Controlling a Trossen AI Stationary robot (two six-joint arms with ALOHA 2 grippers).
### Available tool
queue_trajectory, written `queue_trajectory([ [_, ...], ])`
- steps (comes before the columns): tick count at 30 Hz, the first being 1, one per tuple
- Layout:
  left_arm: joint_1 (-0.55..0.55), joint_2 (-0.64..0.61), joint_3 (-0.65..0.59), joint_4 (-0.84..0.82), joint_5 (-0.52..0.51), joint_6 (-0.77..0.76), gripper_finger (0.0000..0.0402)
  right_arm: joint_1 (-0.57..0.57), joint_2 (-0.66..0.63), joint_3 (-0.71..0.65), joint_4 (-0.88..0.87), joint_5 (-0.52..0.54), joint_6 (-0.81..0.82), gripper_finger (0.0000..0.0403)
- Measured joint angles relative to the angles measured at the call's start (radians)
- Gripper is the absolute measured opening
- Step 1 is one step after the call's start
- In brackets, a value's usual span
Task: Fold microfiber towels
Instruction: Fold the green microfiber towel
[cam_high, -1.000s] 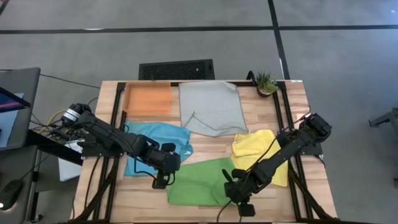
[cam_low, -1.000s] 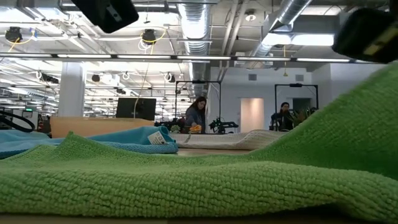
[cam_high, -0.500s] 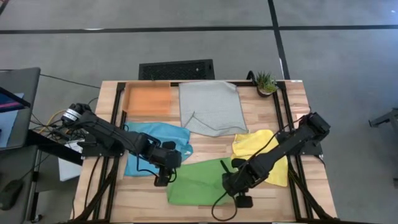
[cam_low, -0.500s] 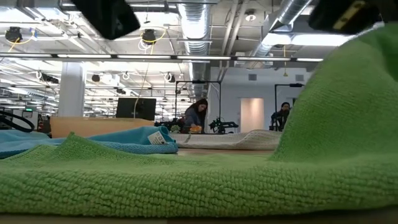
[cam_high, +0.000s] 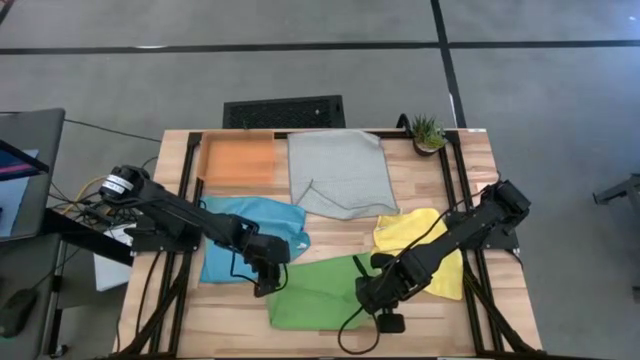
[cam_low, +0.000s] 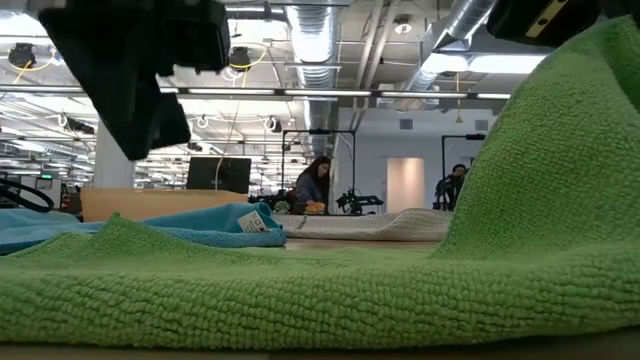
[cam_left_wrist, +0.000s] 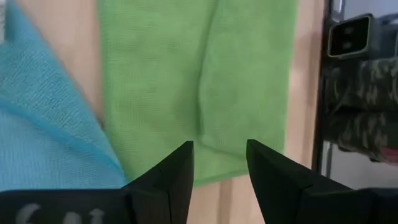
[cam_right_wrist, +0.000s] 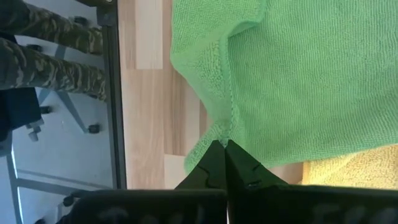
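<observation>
Green towel (cam_high: 318, 292) sits at the table's front edge, with the blue towel (cam_high: 240, 236) just off its left corner. Right gripper (cam_right_wrist: 224, 146) is pinched on the green towel's right corner, lifting it. Left gripper (cam_left_wrist: 219, 163) hangs above the left edge with fingers apart, holding nothing. I'd carry the corner straight across (keep it taut) and line up the edges before letting go.

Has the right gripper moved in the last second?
Yes. The right gripper, shut on the green towel, has shifted from the table's front edge toward the potted plant.
</observation>
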Motion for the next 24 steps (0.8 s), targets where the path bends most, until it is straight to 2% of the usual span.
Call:
queue_trajectory([
  [14,-0.020,0.000,-0.129,0.252,0.001,0.000,0.0139,0.000,0.000,0.000,0.000,0.000,0.000,0.0004],
  [20,-0.059,0.000,-0.130,0.255,-0.119,0.016,0.0139,0.000,0.000,0.000,-0.001,0.000,0.001,0.0005],
  [24,-0.080,0.000,-0.130,0.255,-0.142,0.019,0.0139,0.000,0.000,0.000,-0.005,0.000,0.001,0.0005],
])
